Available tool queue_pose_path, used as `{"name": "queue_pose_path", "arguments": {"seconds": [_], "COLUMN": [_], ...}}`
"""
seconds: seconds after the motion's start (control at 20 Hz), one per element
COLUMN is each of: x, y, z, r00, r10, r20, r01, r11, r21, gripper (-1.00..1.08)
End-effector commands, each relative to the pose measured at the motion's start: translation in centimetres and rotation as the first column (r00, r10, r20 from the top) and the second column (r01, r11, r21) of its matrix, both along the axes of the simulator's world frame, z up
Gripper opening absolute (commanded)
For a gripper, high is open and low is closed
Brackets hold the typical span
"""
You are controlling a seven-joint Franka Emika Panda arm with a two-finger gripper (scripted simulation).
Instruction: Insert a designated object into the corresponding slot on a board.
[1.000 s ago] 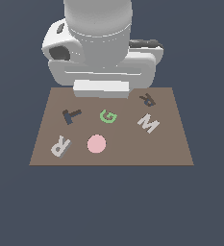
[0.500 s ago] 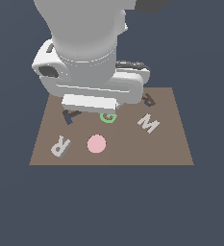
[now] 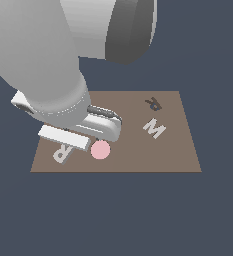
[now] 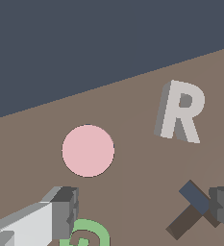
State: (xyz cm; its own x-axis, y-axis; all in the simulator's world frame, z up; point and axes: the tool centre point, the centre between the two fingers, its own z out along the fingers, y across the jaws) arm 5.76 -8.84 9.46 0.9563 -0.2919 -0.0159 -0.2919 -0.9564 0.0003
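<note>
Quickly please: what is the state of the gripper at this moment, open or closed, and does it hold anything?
Gripper: open, holding nothing; its fingers stand wide apart above the board.

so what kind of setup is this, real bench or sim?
Looks like a sim render, a bare letter-insertion test scene: flat untextured brown board on a plain dark ground, light-grey R block and M lying on it, a dark R slot near the far edge, and a pink disc.
</note>
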Motion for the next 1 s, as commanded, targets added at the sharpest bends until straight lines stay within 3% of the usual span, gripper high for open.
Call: {"name": "queue_pose_path", "arguments": {"seconds": [0.0, 0.45, 0.95], "x": [1.1, 3.3, 3.9], "y": [-1.6, -5.6, -6.9], "z": [-1.2, -3.8, -4.5], "r00": [0.999, 0.987, 0.981], "r10": [-0.049, -0.161, -0.195], "r20": [0.004, 0.013, 0.016], "r01": [0.049, 0.161, 0.195], "r11": [0.999, 0.987, 0.981], "r21": [-0.002, -0.004, -0.004], "gripper": [1.00, 1.00, 1.00]}}
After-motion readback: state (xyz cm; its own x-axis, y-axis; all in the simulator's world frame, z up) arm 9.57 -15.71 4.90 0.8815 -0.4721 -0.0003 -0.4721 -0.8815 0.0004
